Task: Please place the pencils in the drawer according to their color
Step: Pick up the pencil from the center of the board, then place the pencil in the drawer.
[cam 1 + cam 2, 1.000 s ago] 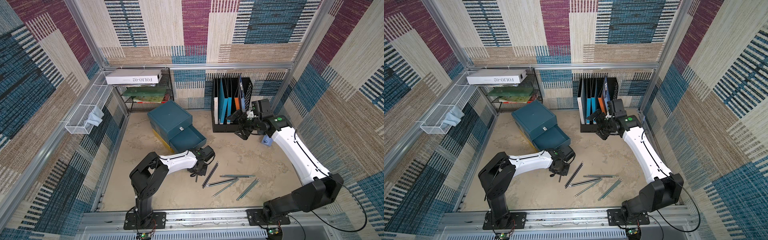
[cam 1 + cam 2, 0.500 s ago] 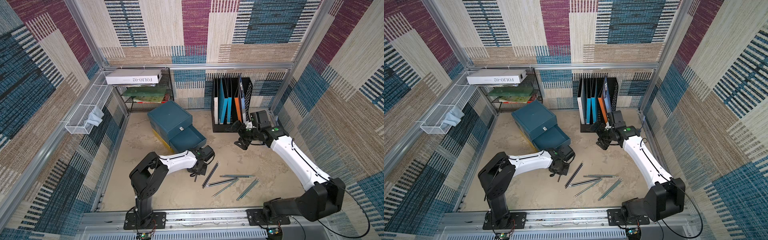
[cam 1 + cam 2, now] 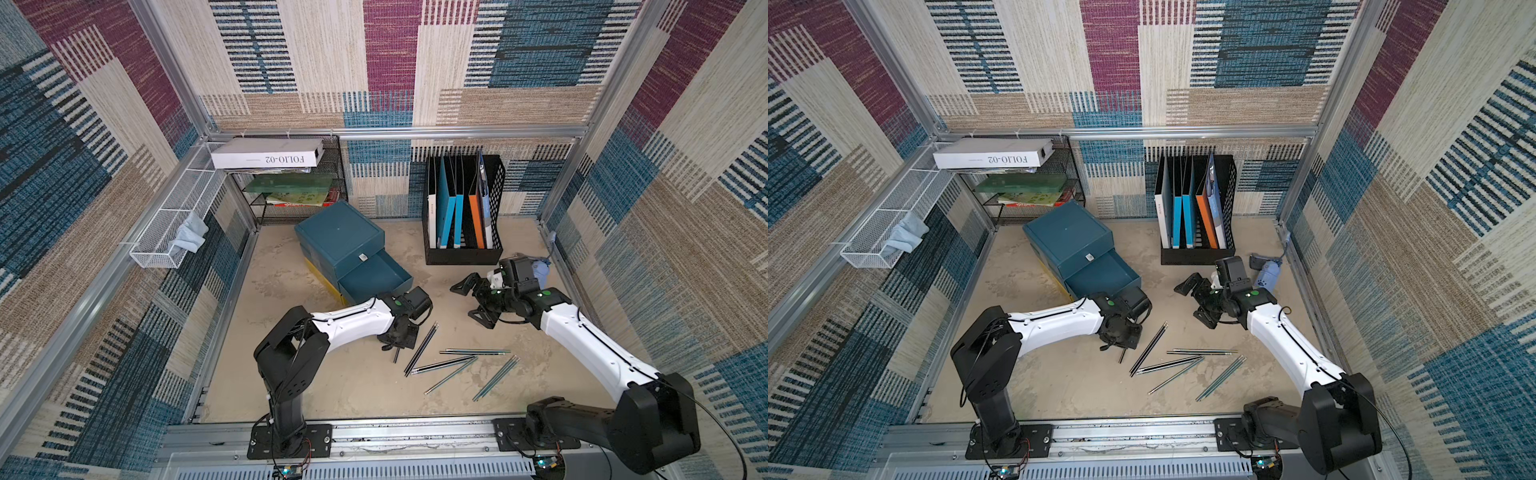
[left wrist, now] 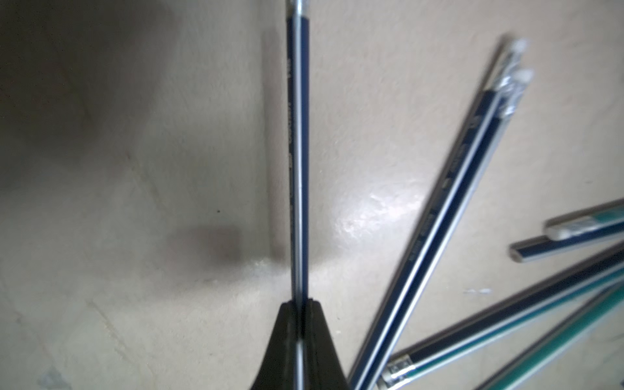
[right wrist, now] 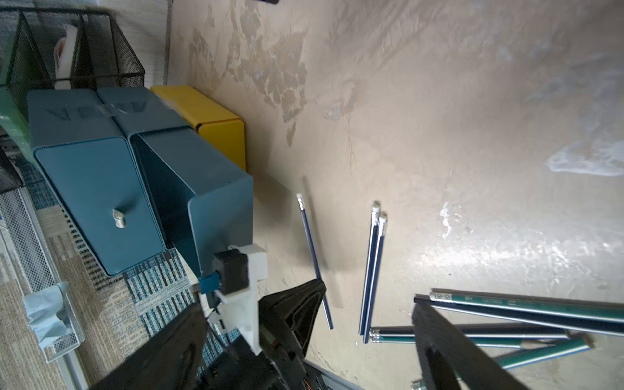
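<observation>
Up front, near the front edge of the beige stone-look bench (image 3: 332,386), a loose scatter of long thin pencils (image 3: 453,365) lies a bit right of the middle. A few are teal and fanned out, the others dark navy-black with a pale stripe, including a dark pair (image 3: 422,348) lying side by side and touching.

Just left of that pair, the left gripper (image 4: 300,305) is pinched right down on one dark striped pencil (image 4: 299,152). It's gripping near one end, so most of the pencil sticks out ahead, eraser end furthest from the jaws. Can't tell whether it's clear of the bench or not.

Further back and over to the right, the right gripper (image 3: 471,303) hangs with its jaws spread wide, nothing in them.

Behind the left gripper sits the teal-blue drawer cabinet (image 3: 338,232) with its middle drawer (image 3: 374,276) pulled out and a yellow drawer (image 5: 216,121) underneath. At the back edge stands a black mesh file rack (image 3: 496,195) holding upright folders.
</observation>
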{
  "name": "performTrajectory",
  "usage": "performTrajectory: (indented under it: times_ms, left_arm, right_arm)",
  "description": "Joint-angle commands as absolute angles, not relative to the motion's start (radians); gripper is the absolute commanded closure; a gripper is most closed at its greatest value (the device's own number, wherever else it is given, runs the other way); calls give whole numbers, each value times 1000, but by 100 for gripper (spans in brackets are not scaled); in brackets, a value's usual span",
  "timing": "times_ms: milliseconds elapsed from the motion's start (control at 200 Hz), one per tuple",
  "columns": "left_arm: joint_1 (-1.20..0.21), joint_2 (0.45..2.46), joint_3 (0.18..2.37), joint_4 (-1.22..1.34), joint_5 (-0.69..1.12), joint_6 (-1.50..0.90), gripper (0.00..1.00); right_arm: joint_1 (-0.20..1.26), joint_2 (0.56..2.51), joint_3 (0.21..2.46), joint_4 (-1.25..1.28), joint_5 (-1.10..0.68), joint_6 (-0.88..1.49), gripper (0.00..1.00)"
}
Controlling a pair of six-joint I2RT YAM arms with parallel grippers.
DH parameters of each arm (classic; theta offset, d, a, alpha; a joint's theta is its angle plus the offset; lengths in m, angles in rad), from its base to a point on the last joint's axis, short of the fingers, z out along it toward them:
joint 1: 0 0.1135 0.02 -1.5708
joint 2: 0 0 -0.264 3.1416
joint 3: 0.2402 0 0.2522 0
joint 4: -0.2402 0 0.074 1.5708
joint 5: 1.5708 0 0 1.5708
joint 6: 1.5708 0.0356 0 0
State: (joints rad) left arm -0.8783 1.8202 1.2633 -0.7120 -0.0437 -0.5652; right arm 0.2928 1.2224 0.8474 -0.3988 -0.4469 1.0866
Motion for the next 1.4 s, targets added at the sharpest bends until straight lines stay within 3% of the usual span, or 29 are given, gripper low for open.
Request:
performTrajectory:
  times_ms: [0,341,636,1397]
  left_arm:
    - [-883,1796,1286,-759,-35,-550,100]
    - [-917,1666,1341,-792,-43,-567,100]
    - [-910,1564,1431,-839,-155,-530,100]
    - [-653,1505,1421,-745,-314,-195,100]
  right_arm:
    - [292,1199,809,-277,-489,1084,1]
    - [293,1169,762,-280,-504,1050,0]
    - [293,1118,746,-256,-496,1078,1]
    - [423,1138,736,-60,-462,1137,2]
